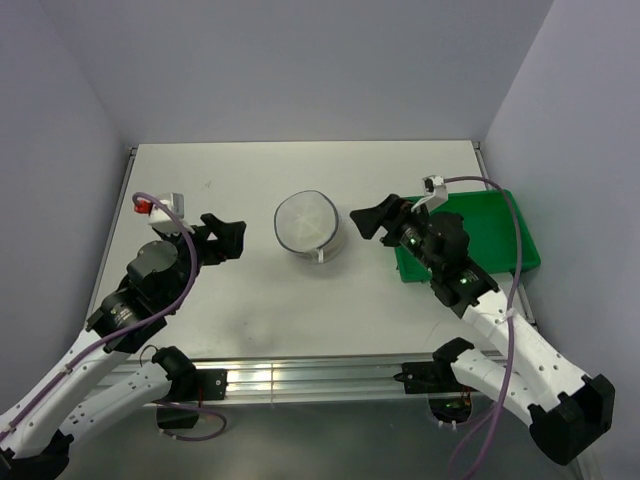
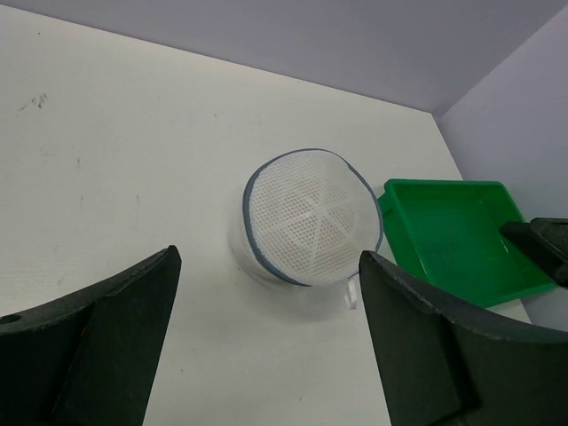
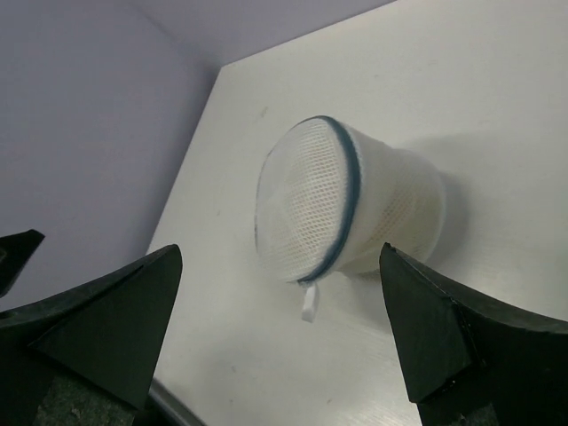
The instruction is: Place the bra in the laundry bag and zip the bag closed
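The laundry bag [image 1: 309, 224] is a round white mesh drum with a blue-grey zipper rim, standing on the table's middle. It also shows in the left wrist view [image 2: 306, 218] and the right wrist view [image 3: 346, 209]. Its zipper looks closed all round, and its small white pull tab [image 3: 309, 302] hangs at the near side. Pale fabric shows faintly through the mesh; the bra is not otherwise in view. My left gripper [image 1: 226, 238] is open and empty, left of the bag. My right gripper [image 1: 375, 222] is open and empty, right of the bag.
A green plastic tray [image 1: 500, 235] sits at the right of the table, under my right arm; it also shows in the left wrist view [image 2: 457, 235]. Purple walls enclose the table on three sides.
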Controlling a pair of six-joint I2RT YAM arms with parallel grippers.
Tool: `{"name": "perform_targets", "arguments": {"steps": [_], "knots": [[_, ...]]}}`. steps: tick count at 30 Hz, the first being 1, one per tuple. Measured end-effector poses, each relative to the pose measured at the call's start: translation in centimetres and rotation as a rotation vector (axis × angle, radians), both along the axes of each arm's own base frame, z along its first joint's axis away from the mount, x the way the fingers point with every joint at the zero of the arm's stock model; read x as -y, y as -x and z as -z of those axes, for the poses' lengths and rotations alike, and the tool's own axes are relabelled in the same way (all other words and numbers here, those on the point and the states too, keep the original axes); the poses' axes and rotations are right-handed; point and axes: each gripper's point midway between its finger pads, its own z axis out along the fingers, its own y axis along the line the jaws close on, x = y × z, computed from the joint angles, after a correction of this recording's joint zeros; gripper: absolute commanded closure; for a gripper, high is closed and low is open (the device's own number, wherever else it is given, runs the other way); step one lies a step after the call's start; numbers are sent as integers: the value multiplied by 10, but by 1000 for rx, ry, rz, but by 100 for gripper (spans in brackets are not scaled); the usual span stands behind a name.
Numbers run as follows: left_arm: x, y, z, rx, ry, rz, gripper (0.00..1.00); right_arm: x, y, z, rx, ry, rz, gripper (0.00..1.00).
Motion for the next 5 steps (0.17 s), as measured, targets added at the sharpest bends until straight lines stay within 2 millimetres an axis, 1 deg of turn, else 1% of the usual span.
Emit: {"name": "perform_targets", "arguments": {"steps": [5], "knots": [[4, 2, -1, 9, -19, 36, 12, 25, 6, -4, 32, 64, 86, 0]]}}
